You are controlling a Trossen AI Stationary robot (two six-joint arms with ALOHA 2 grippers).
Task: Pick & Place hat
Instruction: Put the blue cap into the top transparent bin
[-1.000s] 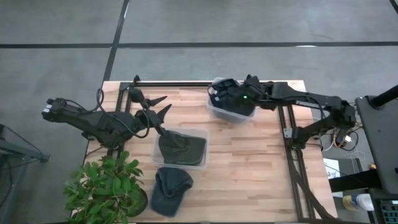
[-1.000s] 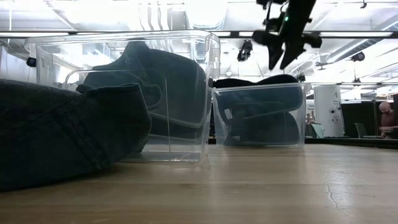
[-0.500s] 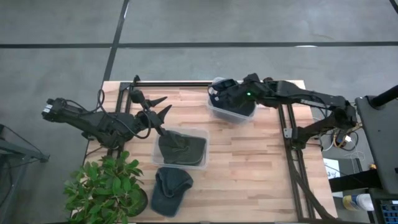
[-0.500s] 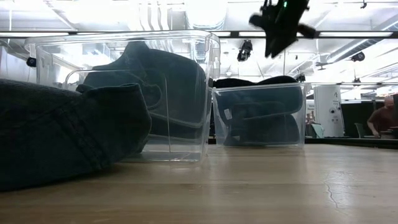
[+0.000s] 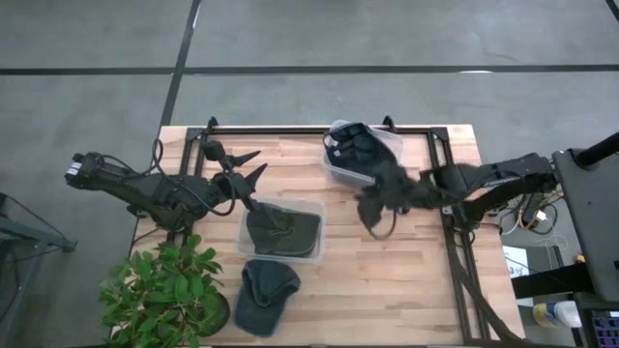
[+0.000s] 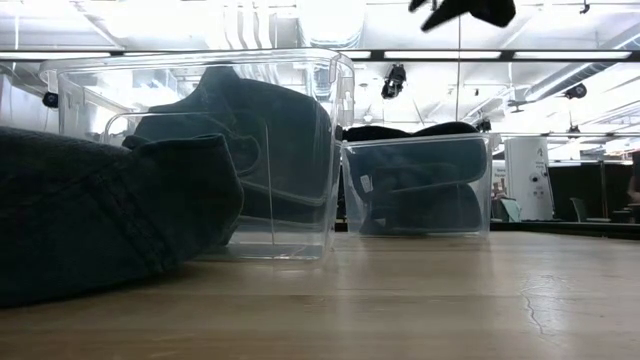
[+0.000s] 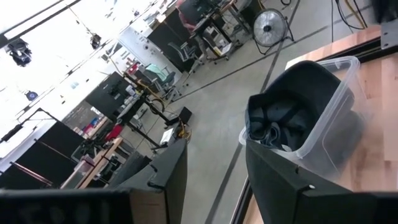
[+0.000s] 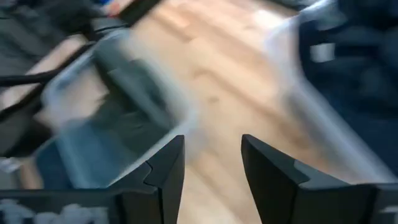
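the right gripper (image 5: 372, 208) hangs with fingers apart and empty between the far bin (image 5: 363, 155) of hats and the near bin (image 5: 282, 230), while a loose hat (image 5: 264, 295) lies on the surface (image 5: 387, 280), and the left gripper (image 5: 247, 166) waits spread beside the near bin.

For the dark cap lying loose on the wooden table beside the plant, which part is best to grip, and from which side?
Probably the soft crown of the dark cap, from straight above: it lies flat on the wooden table, crown up, with the plant crowding one side.
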